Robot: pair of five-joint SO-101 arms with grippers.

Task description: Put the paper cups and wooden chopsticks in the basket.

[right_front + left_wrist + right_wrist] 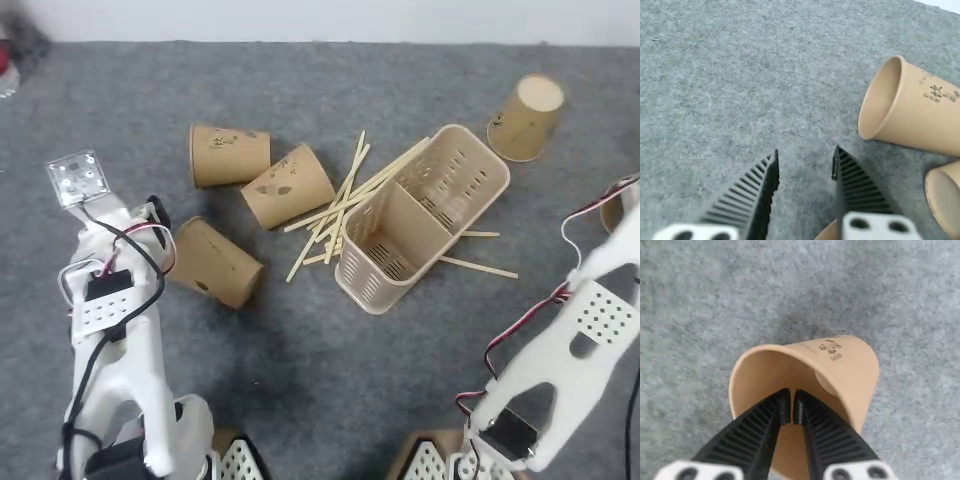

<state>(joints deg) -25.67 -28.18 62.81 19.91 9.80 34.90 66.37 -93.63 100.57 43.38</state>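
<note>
My left arm (110, 300) stretches from the near left corner of the table (300, 400) up along its left side, the wrist bent down towards the grey surface. My left gripper (805, 165) hangs over bare table with its jaws part open and nothing between them. One paper cup (212, 262) lies on its side right beside that gripper. Two more cups, one (228, 155) with its mouth towards the left edge and another (287, 187) just beside it, lie a little farther in.

The basket (420, 215) stands open-topped in the middle of the table, set at a slant. The wooden chopsticks (340, 205) lie in a loose heap against its left side, and a few stick out from beneath it on the right.

My right arm (560, 350) rises from the near edge and leans out to the right edge. My right gripper (791, 407) has its jaws drawn almost together, a thin slit between them, with the tips at the mouth of a cup on its side (840, 370). I cannot tell whether they pinch its rim. A fifth cup (526, 118) stands towards the far right corner.
</note>
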